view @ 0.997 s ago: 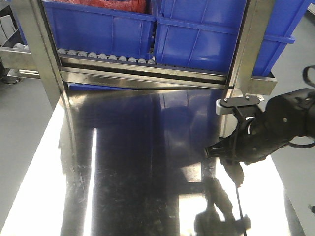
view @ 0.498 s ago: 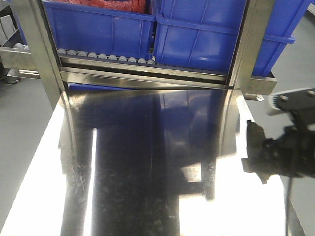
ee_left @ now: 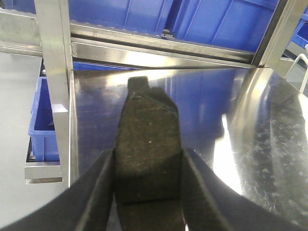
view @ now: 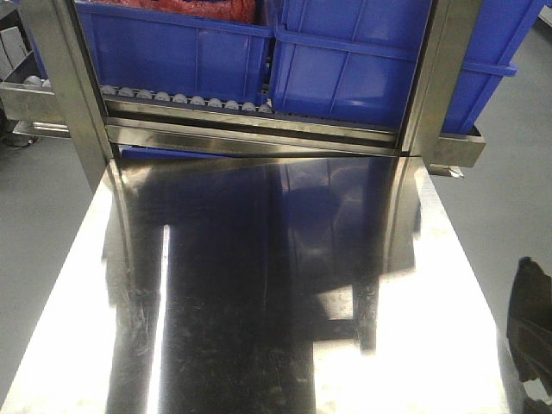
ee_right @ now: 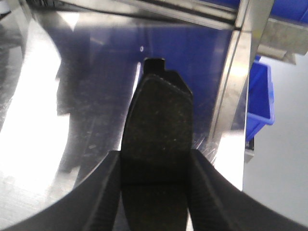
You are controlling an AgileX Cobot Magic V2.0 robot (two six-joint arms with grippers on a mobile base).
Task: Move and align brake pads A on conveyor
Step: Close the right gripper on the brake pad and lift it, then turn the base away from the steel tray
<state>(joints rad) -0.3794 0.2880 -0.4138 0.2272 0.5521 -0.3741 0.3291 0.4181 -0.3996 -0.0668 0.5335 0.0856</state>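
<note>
- Left wrist view: the left fingers [ee_left: 96, 192] are clamped tight on the left pad [ee_left: 149, 130], one finger against each long edge.
- The left pad juts straight out to 12 o'clock. It is dark and grainy, with its small end tab at the far tip.
- Below it gleams the steel counter [ee_left: 231, 125]. The pad doesn't touch the steel.
- At 12 o'clock past the tab sits the rack [ee_left: 159, 48], with blue bins [ee_left: 216, 19] on it. A low bin [ee_left: 43, 120] shows at 9 o'clock, off the counter's edge.
- Right wrist view: the right fingers [ee_right: 101, 187] are closed on the right pad [ee_right: 159, 120], gripping it the same way, edge to edge.
- The right pad also points to 12 o'clock, tab leading, over the counter. It doesn't make contact either.
- A side bin [ee_right: 260, 101] peeks in at 3 o'clock, beyond the counter's rim.
- Front view: the counter fills the frame, with the rack and bins across 12 o'clock.
- A dark shape [view: 530, 328] cuts in at the 4 o'clock edge, too cropped to identify.
</note>
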